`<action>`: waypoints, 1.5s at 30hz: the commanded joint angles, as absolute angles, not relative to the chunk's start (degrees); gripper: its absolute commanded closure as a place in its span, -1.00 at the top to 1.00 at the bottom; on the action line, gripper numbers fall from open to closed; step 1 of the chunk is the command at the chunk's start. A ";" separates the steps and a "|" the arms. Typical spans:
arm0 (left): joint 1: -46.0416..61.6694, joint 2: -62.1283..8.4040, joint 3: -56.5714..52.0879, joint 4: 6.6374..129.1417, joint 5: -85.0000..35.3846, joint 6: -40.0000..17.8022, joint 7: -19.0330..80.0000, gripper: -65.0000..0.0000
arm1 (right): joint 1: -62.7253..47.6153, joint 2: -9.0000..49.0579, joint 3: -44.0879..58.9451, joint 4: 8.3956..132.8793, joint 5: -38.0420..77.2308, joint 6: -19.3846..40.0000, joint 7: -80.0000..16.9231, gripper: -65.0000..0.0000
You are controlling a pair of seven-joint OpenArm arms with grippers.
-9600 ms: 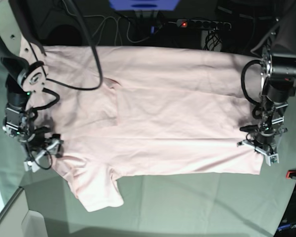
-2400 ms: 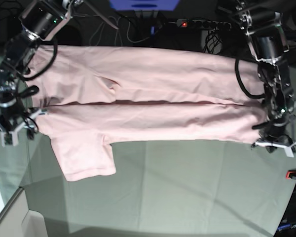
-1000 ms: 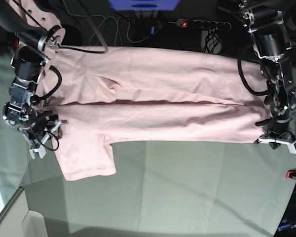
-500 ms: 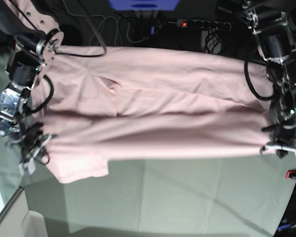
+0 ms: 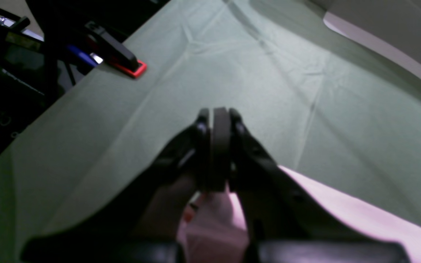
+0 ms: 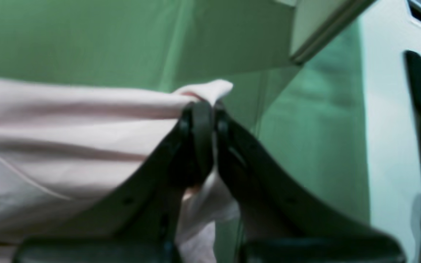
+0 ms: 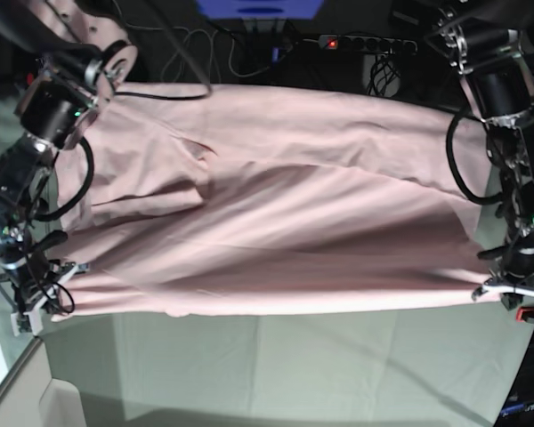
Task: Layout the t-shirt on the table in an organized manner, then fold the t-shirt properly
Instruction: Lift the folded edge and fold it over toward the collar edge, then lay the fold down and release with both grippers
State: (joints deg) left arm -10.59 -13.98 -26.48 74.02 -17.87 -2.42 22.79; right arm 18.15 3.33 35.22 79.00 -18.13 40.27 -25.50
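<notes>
The pale pink t-shirt (image 7: 276,205) lies stretched across the table (image 7: 338,374), and its near edge is pulled taut between both grippers. At the base view's right, my left gripper (image 7: 513,286) is shut on the shirt's corner. In its wrist view the left gripper (image 5: 216,117) has its jaws together, with pink cloth (image 5: 342,219) trailing below. On the other side, the right gripper (image 7: 31,298) is shut on the opposite corner. Up close, the right gripper (image 6: 203,107) pinches a bunched fold of the t-shirt (image 6: 68,128). No print shows.
A red-orange clamp (image 7: 527,314) sits at the table edge just beside the left gripper, also seen as the clamp (image 5: 130,67). A power strip (image 7: 365,42) and cables lie beyond the far edge. A pale box (image 7: 27,391) stands at the near left corner.
The right gripper has shut on the shirt. Both grippers have lifted the near edge above the table, and the sleeve that hung out is now folded under.
</notes>
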 commanded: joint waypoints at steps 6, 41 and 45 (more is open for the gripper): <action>-12.09 -15.16 -26.77 75.12 -17.89 -2.33 21.05 -1.00 | 15.34 1.54 35.91 81.89 -17.80 40.00 -24.22 -1.00; 4.18 -14.64 -32.40 79.96 -27.38 -2.33 20.88 -1.00 | -6.90 -8.31 37.85 99.03 -17.80 40.00 -23.69 -1.00; 5.05 -14.64 -32.48 78.29 -27.56 -2.33 20.62 -1.00 | -10.15 -8.13 37.93 99.03 -15.16 40.00 -23.69 -1.00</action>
State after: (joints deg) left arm 5.17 -13.65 -32.16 77.60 -27.35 -2.35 21.63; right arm -10.33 -8.56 37.87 97.89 -15.97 40.25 -24.88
